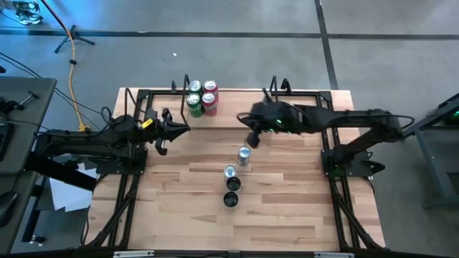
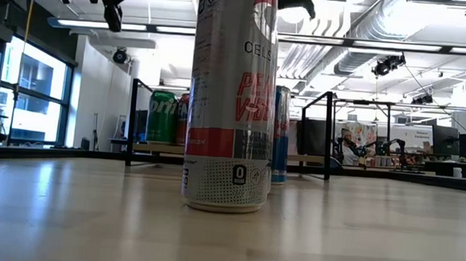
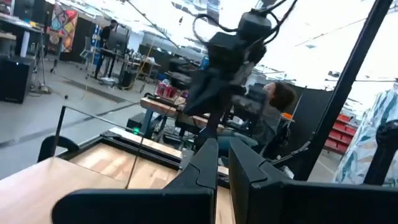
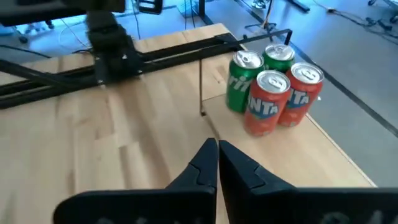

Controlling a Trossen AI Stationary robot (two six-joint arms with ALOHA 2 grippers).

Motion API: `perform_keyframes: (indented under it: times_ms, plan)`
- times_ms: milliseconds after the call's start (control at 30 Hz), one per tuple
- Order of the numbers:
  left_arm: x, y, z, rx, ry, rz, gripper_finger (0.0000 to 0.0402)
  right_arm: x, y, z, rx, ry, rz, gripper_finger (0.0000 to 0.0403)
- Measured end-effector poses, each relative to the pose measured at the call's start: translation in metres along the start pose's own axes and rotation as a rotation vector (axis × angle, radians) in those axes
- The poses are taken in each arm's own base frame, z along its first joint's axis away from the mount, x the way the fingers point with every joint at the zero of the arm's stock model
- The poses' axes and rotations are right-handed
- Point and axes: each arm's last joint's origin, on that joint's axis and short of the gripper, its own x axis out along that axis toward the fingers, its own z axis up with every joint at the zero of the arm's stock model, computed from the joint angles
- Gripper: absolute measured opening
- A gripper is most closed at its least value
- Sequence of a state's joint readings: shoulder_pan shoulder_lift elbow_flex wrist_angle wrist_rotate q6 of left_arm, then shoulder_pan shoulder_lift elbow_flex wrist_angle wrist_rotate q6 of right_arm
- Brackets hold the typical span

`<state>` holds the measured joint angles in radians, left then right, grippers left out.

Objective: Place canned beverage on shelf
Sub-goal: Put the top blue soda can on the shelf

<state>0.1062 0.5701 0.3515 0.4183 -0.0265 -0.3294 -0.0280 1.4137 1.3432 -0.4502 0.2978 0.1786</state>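
Observation:
The shelf (image 1: 237, 100) is a pale board along the table's far edge with black wire uprights (image 4: 202, 81). At its left end stand two green cans (image 4: 242, 81) and two red cans (image 4: 267, 102) on their bases. Several more cans stand in a row mid-table (image 1: 231, 175). The nearest, a tall white one (image 2: 231, 98), fills the low view. My right gripper (image 1: 252, 140) hangs shut above the table, near the row's far end and right of the shelved cans. My left gripper (image 1: 184, 130) hovers shut at the left, in front of the shelf.
Black frame rails run along the table's left and right sides (image 1: 129, 186). Bare wood lies in front of the can row (image 1: 237, 229). The shelf right of the shelved cans is bare (image 4: 298, 155). Beyond the table a person sits at a desk (image 3: 277, 106).

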Motion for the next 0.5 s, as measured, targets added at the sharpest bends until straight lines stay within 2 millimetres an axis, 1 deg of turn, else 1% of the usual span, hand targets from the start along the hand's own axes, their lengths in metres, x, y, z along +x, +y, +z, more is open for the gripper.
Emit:
perform_keyframes:
  times_ms: [67,133,267,367,500]
  plan:
    - [0.0,0.0,0.0,0.014,-0.001,-0.001,0.0001,-0.018,0.008,-0.005,0.021,-0.011,0.012,0.0]
    - [0.0,0.0,0.0,0.026,-0.001,-0.001,0.0001,-0.034,0.014,-0.016,0.074,-0.027,0.03,0.0]
    - [0.0,0.0,0.0,0.026,0.001,-0.001,0.0001,-0.058,0.021,-0.055,0.207,-0.061,0.057,0.0]
    - [0.0,0.0,0.0,0.026,0.003,-0.004,0.0001,-0.071,0.023,-0.079,0.26,-0.133,0.122,0.0]
    - [0.0,0.0,0.0,0.01,-0.001,-0.006,0.0001,-0.078,0.018,-0.1,0.319,-0.253,0.197,0.0]
